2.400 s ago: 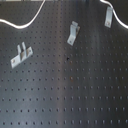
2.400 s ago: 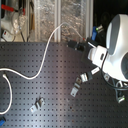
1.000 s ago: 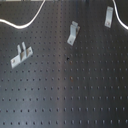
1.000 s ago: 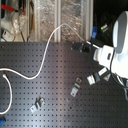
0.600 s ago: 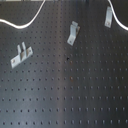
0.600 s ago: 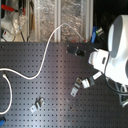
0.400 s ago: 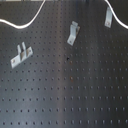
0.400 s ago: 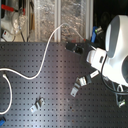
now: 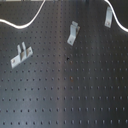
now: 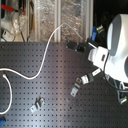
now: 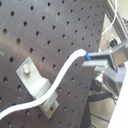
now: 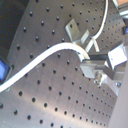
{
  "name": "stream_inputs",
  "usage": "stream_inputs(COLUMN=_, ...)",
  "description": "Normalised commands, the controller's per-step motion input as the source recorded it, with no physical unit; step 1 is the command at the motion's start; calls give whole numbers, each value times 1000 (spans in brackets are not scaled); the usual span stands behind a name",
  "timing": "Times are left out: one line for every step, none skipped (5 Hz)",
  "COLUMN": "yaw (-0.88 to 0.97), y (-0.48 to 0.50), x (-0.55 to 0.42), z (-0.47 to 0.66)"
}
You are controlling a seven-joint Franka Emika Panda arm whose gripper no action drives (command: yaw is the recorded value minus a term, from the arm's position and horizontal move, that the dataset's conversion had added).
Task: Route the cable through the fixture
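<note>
hand (image 11: pixel 92 61) clenched on the white cable (image 11: pixel 60 82), which crosses the slim silvery-grey metal clip (image 11: pixel 35 82) in the first wrist view; clip stands at the far right of the black perforated counter (image 9: pixel 75 95) in the first exterior view.

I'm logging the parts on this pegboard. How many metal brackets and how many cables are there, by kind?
Metal brackets: 3: two-prong bracket, bent bracket, slim clip
White cable: 1
Total: 4
</note>
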Motion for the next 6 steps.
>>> stream_inputs(yaw=0, y=-203, x=-76, z=134)
stream_inputs(yaw=0, y=-56, x=-18, z=434)
stream_inputs(yaw=0, y=-35, x=-8, z=514)
stream_inputs(yaw=0, y=-23, x=-6, z=398)
stream_inputs(yaw=0, y=10, x=4, z=383)
stream_inputs(yaw=-91, y=228, x=85, z=455)
